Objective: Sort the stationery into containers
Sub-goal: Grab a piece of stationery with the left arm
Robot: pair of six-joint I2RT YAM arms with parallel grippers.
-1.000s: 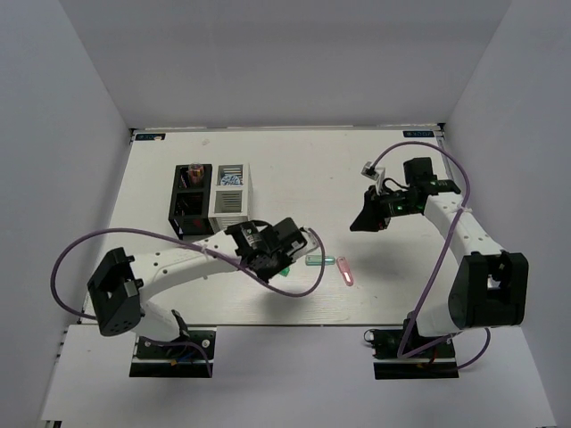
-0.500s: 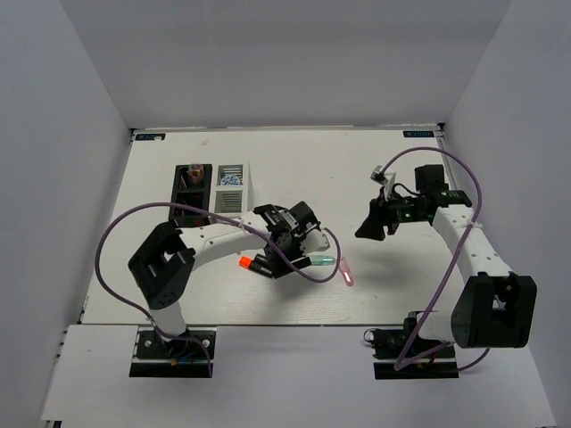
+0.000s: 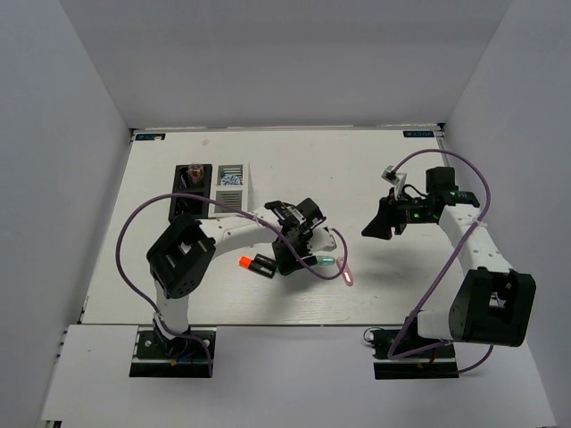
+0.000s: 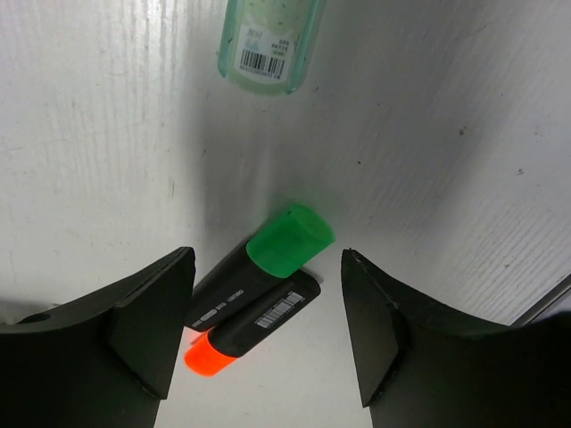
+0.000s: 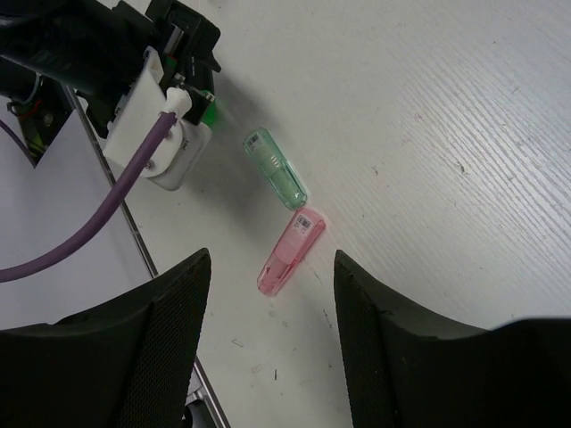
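Two markers (image 4: 259, 299) under left end effector (image 4: 266, 260)

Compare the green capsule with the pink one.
The green capsule is translucent green, the pink capsule translucent pink. In the right wrist view the green capsule slants down-right, the pink capsule down-left. The green capsule sits nearer the markers, the pink capsule farther. Both lie flat on the table, barcode labels up.

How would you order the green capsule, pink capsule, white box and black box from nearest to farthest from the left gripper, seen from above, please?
From the left gripper:
1. green capsule, just to its right.
2. pink capsule, further right.
3. white box, back left.
4. black box, left of the white box.
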